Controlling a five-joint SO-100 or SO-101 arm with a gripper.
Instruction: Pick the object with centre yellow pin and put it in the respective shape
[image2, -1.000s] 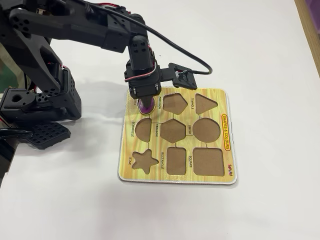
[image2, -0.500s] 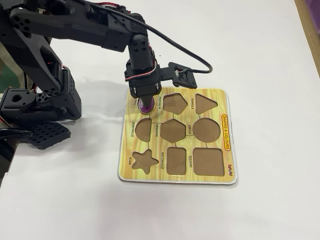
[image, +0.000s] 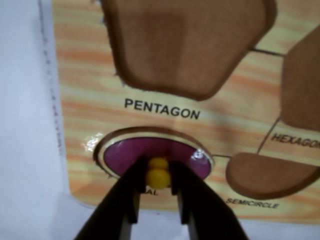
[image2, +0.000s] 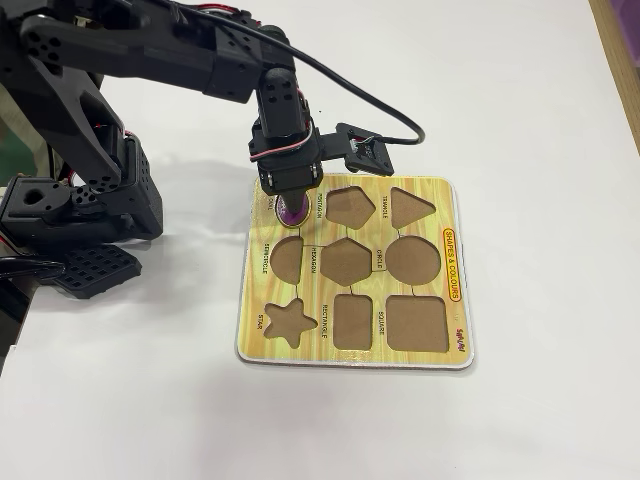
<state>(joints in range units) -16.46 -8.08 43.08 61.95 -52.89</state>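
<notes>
A white tabletop carries the board, on which nine cut-outs are seen in the fixed view; the black arm is reached in from the tabletop's left edge to the board's far-left corner. Over the last second almost nothing is changed: the gripper is kept in the same spot above that corner, which suggests that the placing is all but done and only release and withdrawal are left. In the fixed view the piece is shown only as a purple sliver under the gripper. In the wrist view it is seen lying flat inside the oval cut-out, beside the PENTAGON label, apparently seated. The jaws are set narrowly about the yellow knob, one on each side; whether it is pinched or just freed cannot be told.
</notes>
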